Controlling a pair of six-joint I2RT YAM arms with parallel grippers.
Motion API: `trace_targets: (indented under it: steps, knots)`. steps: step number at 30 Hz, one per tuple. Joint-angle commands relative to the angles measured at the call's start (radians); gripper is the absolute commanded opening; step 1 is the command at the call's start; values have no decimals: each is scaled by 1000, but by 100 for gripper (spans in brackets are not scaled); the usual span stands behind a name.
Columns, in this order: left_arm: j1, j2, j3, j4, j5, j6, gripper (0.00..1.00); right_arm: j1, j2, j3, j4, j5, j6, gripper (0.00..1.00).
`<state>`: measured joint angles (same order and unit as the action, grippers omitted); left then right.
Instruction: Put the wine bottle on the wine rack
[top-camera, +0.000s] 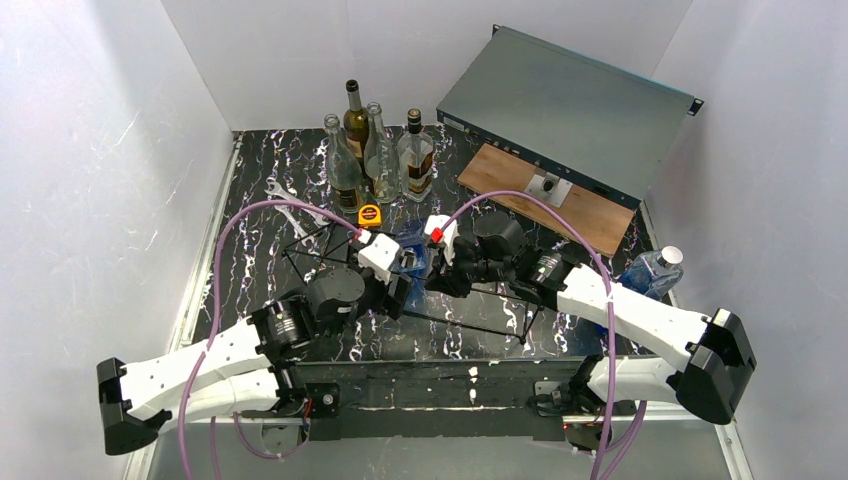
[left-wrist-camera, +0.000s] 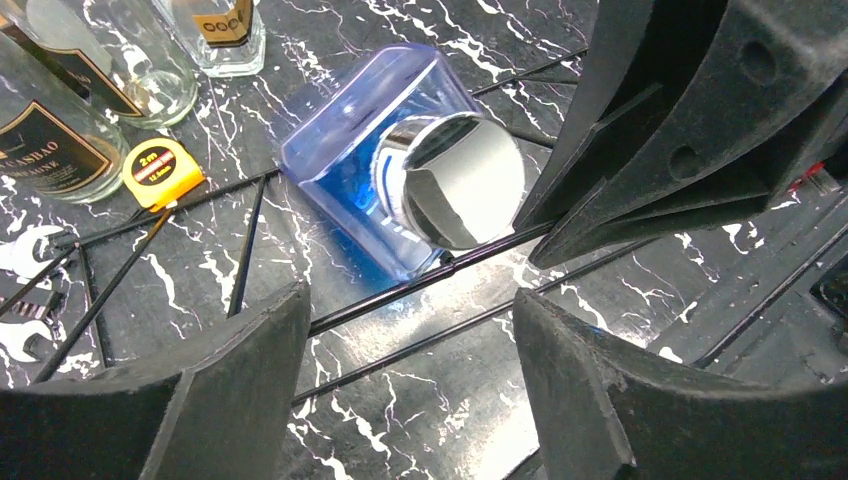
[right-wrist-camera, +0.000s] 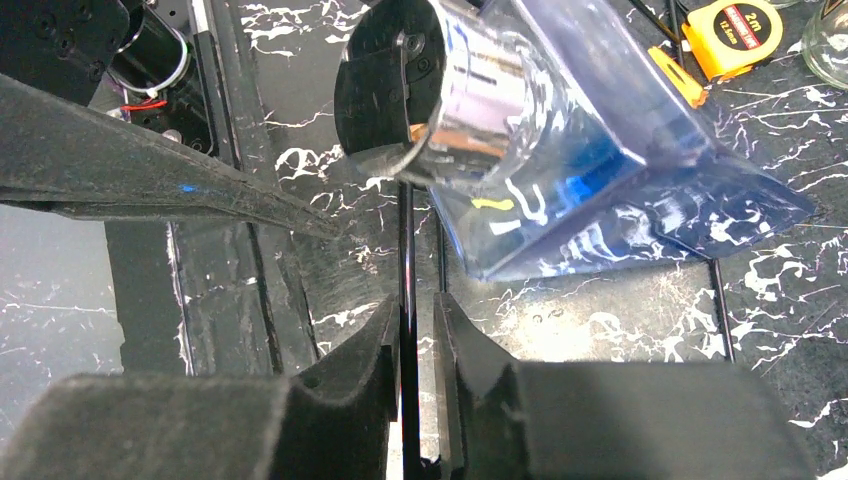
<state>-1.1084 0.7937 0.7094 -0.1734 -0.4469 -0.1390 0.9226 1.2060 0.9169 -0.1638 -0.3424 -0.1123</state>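
The wine bottle (top-camera: 413, 247) is a blue square bottle with a silver cap. It lies on its side across the rods of the black wire wine rack (top-camera: 470, 328) in the middle of the table. In the left wrist view the bottle (left-wrist-camera: 345, 165) lies just beyond my left gripper (left-wrist-camera: 410, 310), which is open and empty over the rack rods (left-wrist-camera: 380, 298). My right gripper (right-wrist-camera: 418, 305) is shut on one thin rack rod (right-wrist-camera: 407, 250), with the bottle (right-wrist-camera: 600, 170) just ahead. In the top view the left gripper (top-camera: 400, 288) and the right gripper (top-camera: 445, 280) flank the bottle.
Several glass bottles (top-camera: 375, 150) stand at the back, with a yellow tape measure (top-camera: 369, 214) and a wrench (top-camera: 285, 195) near them. A grey metal box (top-camera: 565, 105) rests on a wooden board (top-camera: 590, 215) at the back right. A plastic water bottle (top-camera: 652, 270) lies at the right edge.
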Motion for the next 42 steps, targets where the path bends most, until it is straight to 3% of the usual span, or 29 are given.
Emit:
trace_targets:
  steps: [1, 11, 15, 19, 24, 29, 33, 42]
  knots:
    - [0, 23, 34, -172, -5, -50, 75, -7, 32, -37, -52, 42, 15, 1]
    - [1, 5, 131, -233, 7, -102, 89, -8, 42, -31, -26, 35, 48, 1]
    - [4, -33, 183, -291, 1, -124, 98, -8, 49, -10, -16, 15, 89, 3]
    - [67, -2, 297, -492, -102, -212, 98, -8, 32, -10, -19, 39, 82, 4]
    - [297, 33, 397, -661, -11, -382, 98, -10, 32, -7, -30, 58, 58, 2]
    - [359, 81, 424, -669, -22, -419, 96, -13, 41, -8, -27, 50, 53, 1]
    - [382, 130, 451, -613, -29, -360, 91, -17, 46, -14, -25, 46, 44, 1]
    - [425, 231, 404, -525, 26, -305, 90, -43, 53, -16, -31, 35, 33, 1]
